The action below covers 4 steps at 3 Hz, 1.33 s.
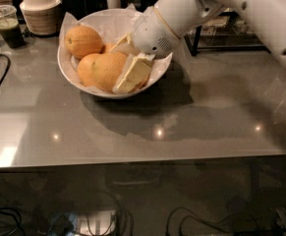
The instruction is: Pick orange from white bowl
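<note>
We see a grey, glossy table point(206, 117) with a thick white robot arm point(241, 4) reaching in from the upper right, down into the white bowl point(69, 77). The bowl surrounds the jaws and is lined with crinkled white paper point(108, 21). The gripper point(122, 63) sits inside the bowl with its two cream fingers point(132, 75) closed together. Against the jaws lies the right end of the orange point(100, 70), the largest fruit, dull yellow-orange. The near finger rests against its peel, but we cannot tell whether the far finger touches it. Beyond the jaws, to their left, a rounder orange point(83, 41) sits by the far rim. Further left, outside the bowl, stand a ribbed beige lidded container point(40, 16) and a clear plastic cup point(6, 26) holding a dark drink.
</note>
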Motion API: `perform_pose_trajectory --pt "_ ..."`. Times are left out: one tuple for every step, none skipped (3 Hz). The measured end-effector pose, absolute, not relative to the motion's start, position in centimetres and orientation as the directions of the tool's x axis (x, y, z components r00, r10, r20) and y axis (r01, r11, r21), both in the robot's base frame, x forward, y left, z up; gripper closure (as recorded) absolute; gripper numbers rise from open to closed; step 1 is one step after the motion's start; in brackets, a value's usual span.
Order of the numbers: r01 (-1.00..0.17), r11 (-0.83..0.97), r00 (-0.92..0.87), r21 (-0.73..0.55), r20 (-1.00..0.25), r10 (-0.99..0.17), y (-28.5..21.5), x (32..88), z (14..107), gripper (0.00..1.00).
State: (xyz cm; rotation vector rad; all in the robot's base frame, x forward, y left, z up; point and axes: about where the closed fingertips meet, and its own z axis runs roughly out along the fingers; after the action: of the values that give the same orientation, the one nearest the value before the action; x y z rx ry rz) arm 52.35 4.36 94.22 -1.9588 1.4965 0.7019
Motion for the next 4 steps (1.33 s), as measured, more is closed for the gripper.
perform_pose_trajectory --pt "-0.964 -0.121 0.262 -0.238 -0.755 -0.601 2.5 50.0 96.6 1.00" --pt "-0.945 -0.042 0.300 -0.326 -0.804 -0.513 0.2 48.3 99.2 1.00" --pt "-0.924 0.000 0.343 -0.382 -0.829 -0.441 -1.2 47.0 101.6 1.00" --pt "-0.904 0.021 0.385 -0.428 -0.833 -0.396 -2.0 45.9 104.2 1.00"
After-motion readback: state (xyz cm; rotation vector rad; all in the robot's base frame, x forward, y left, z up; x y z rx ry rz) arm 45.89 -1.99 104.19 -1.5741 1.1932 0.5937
